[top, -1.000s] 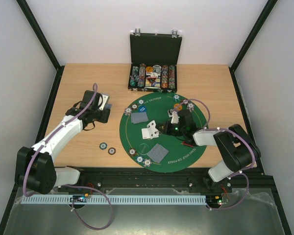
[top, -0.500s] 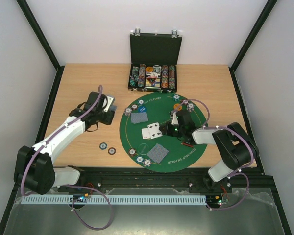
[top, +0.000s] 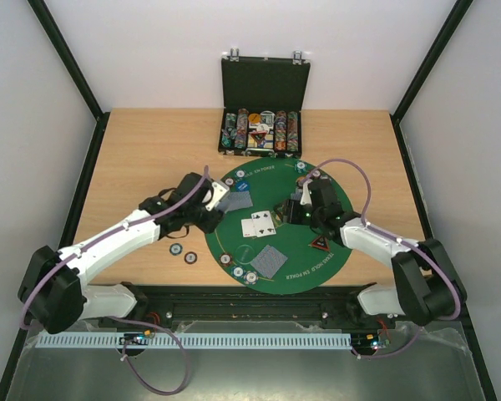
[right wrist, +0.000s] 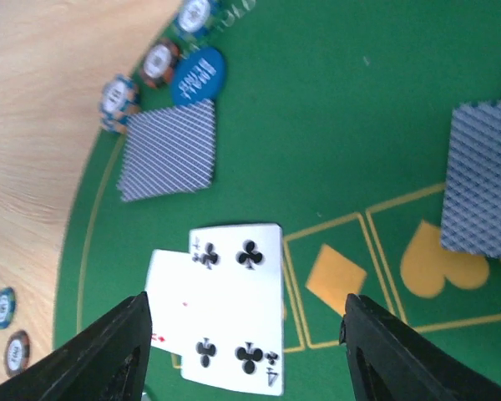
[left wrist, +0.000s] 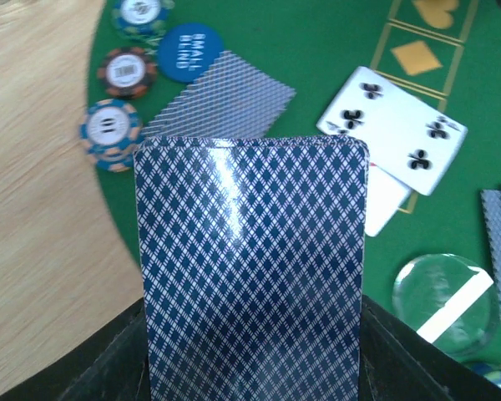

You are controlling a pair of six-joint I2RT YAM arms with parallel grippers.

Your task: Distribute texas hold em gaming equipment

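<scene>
Green mat bears "SMALL BLIND" button; left end effector pinches cards, right end effector spread

On my round green felt mat with gold markings I see blue-and-white lattice-backed cards, a black-on-white four of clubs and a white-lettered blue round button.

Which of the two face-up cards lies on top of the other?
The four of clubs; it covers most of the other card, whose red-marked edge alone shows.
</scene>
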